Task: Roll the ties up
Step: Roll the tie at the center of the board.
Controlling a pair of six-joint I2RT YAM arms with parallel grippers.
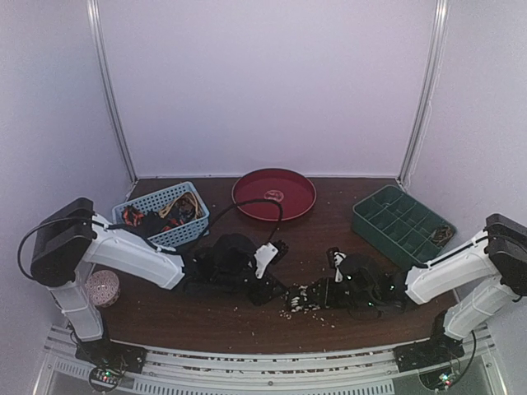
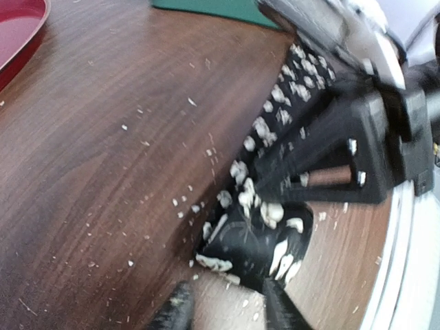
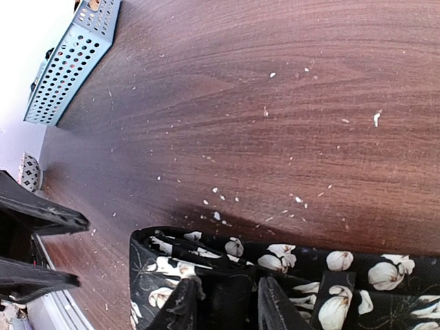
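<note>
1. bench [image 3: 275, 103]: dark wood grain, smooth, faint sheen.
2. tie [image 3: 227, 258]: black cloth, pale flower print, soft finish.
3. basket [image 3: 69, 62]: pale blue perforated plastic, matt.
4. tray [image 1: 274, 195]: red, glossy.

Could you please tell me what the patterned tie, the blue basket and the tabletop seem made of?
The tie looks like soft fabric, matte black with pale flowers, judging by its folds. The blue basket is probably moulded plastic: rigid perforated walls. The tabletop shows dark wood grain, possibly laminate.
</note>
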